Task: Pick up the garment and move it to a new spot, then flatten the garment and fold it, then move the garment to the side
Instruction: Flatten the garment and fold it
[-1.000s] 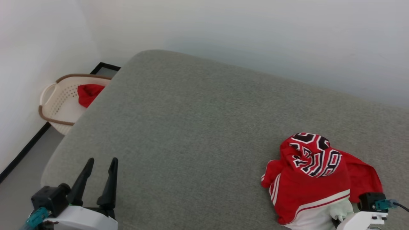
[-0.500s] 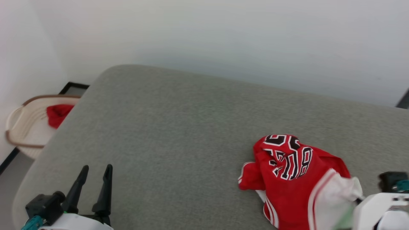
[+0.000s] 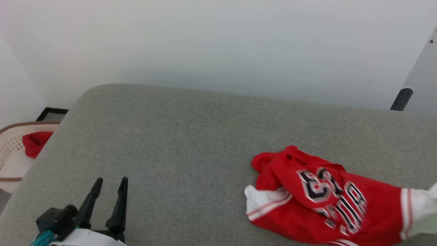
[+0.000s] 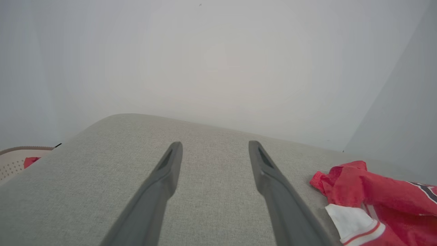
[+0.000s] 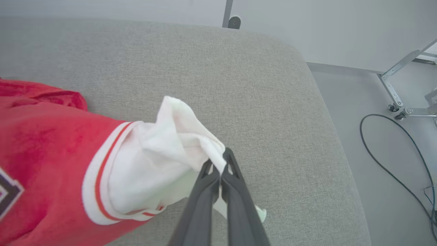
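Observation:
The garment (image 3: 317, 201), a red jersey T-shirt with white sleeves and black "BULLS 23" print, lies stretched over the right of the grey cushion (image 3: 191, 136). In the right wrist view my right gripper (image 5: 218, 164) is shut on the white sleeve (image 5: 160, 157) of the garment (image 5: 44, 143), which trails off to the left. My left gripper (image 3: 110, 182) stands open over the cushion's near left, far from the garment. The left wrist view has its fingers (image 4: 170, 167) spread apart with nothing between them and the garment (image 4: 375, 194) at the right.
A cream laundry basket (image 3: 10, 153) holding a red cloth (image 3: 34, 143) sits on the floor left of the cushion. White walls rise behind. To the right of the cushion's edge, a black cable (image 5: 392, 164) and a metal wheeled frame (image 5: 406, 82) are on the grey floor.
The head camera has swung to the right. My right gripper has pulled the white sleeve rightward, and the bunched garment has stretched out flatter across the cushion. The left gripper stays open.

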